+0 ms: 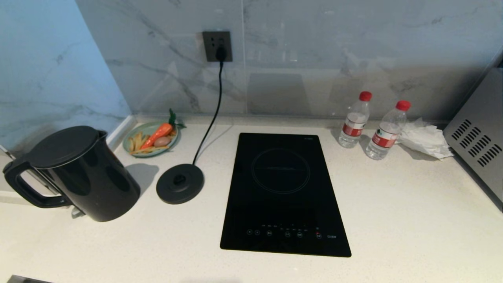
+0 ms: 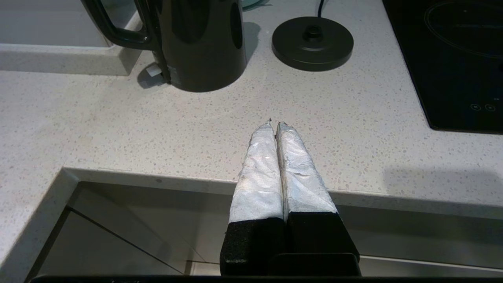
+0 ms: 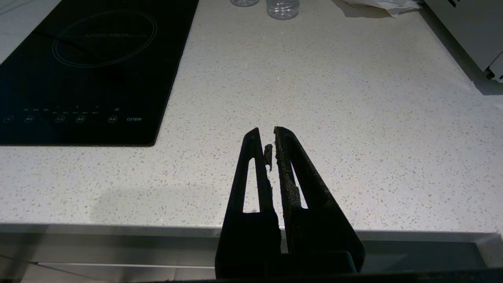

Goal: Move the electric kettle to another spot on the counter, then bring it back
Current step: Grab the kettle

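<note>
Nearest, the left gripper [image 2: 275, 124] was seen pressed closed over the counter [image 1: 393, 220] edge, the right gripper [image 3: 266, 131] narrowed, empty. Farther back-left, the electric kettle [image 1: 80, 173], glossy black and upright, was found just beside its base disc [image 1: 180, 183].

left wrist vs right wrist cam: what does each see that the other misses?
Only the left wrist view shows the electric kettle standing on the counter beside its empty round base, not on it, and the left gripper, shut over the counter's front edge.

Only the right wrist view shows the right gripper, almost shut and empty, the bottoms of two water bottles, crumpled white paper and a grey appliance corner.

Both show the speckled counter and the black induction cooktop.
</note>
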